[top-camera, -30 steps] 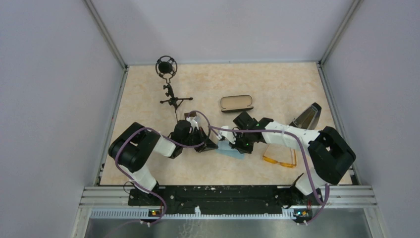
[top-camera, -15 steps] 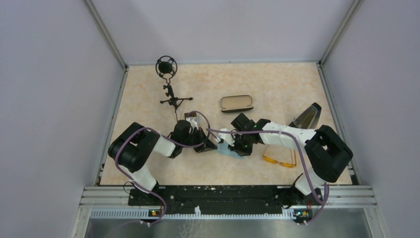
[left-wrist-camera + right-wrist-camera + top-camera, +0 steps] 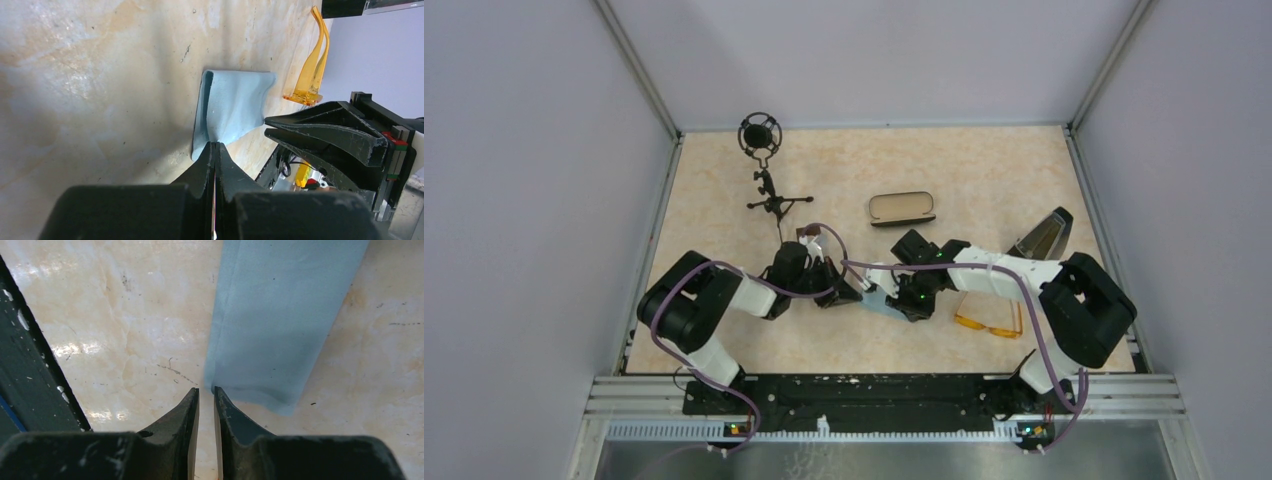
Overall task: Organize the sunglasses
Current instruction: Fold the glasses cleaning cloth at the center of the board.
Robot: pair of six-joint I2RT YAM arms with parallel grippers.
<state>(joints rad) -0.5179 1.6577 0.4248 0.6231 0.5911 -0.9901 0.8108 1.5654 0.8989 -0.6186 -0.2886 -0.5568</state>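
Observation:
The orange sunglasses (image 3: 989,322) lie on the table to the right of both grippers, untouched; they also show in the left wrist view (image 3: 310,75). The light blue cloth (image 3: 879,302) lies folded between the grippers. My left gripper (image 3: 856,293) is shut, and its tips (image 3: 214,146) pinch the near edge of the cloth (image 3: 235,105). My right gripper (image 3: 894,297) is low at the cloth's other side. Its jaws (image 3: 206,390) stand a narrow gap apart at the corner of the cloth (image 3: 285,315), with bare table showing between them.
The open black case (image 3: 901,208) with tan lining lies behind the grippers. A microphone on a small stand (image 3: 764,170) stands at the back left. A dark wedge-shaped object (image 3: 1044,235) sits by the right wall. The black front rail (image 3: 30,370) is close to the right gripper.
My right gripper has moved slightly toward the front. The left gripper has stayed at the cloth's edge. The sunglasses have not moved.

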